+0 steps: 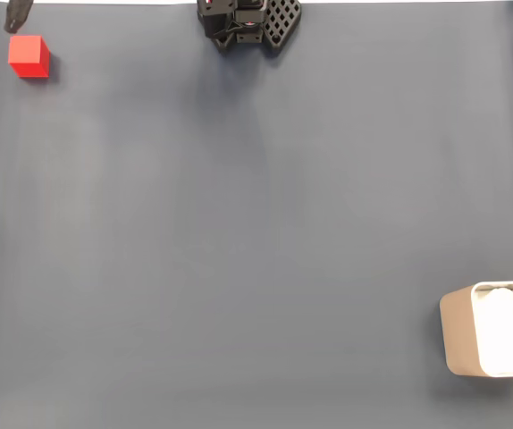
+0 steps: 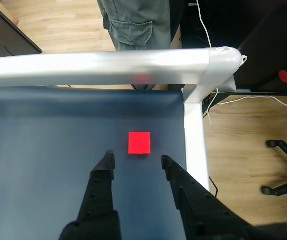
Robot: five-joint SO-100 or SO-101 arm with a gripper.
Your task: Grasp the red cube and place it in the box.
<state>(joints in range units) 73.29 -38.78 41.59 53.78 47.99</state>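
The red cube [image 1: 29,56] rests on the dark blue-grey mat at the far top left of the fixed view, with a dark fingertip [image 1: 17,15] just above it at the frame's edge. In the wrist view the cube [image 2: 139,142] lies flat on the mat just beyond my gripper [image 2: 137,158]. The gripper is open, and its two black fingers [image 2: 103,175] stand apart on either side of the cube's line without touching it. The beige box [image 1: 458,335] with white padding sits at the bottom right edge of the fixed view, far from the cube.
The arm's black base [image 1: 248,22] sits at the top middle. In the wrist view a silver frame rail [image 2: 108,67] borders the mat right behind and beside the cube. Beyond it stand a person's trouser legs [image 2: 133,22], an office chair base [image 2: 286,167] and a white cable [image 2: 243,97].
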